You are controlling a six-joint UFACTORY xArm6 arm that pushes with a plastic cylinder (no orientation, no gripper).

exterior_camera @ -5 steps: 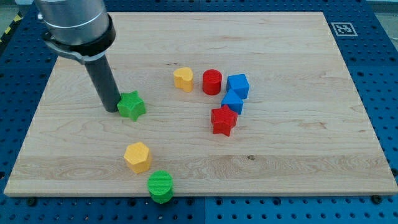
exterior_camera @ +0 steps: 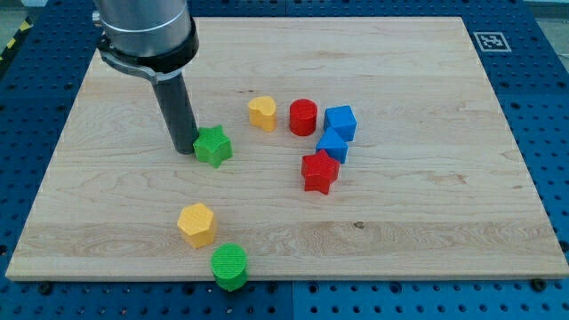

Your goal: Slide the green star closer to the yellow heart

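Note:
The green star (exterior_camera: pixel 213 146) lies on the wooden board, left of centre. My tip (exterior_camera: pixel 187 149) touches the star's left side. The yellow heart (exterior_camera: pixel 262 113) lies up and to the right of the star, a short gap away.
A red cylinder (exterior_camera: pixel 303 116) stands right of the heart, with two blue blocks (exterior_camera: pixel 340 123) (exterior_camera: pixel 332 145) and a red star (exterior_camera: pixel 319 172) beside it. A yellow hexagon (exterior_camera: pixel 196 223) and a green cylinder (exterior_camera: pixel 229 266) sit near the board's bottom edge (exterior_camera: pixel 284 281).
My tip has moved to the right, pushing the green star to the right, closer to the yellow heart. The other blocks have not moved.

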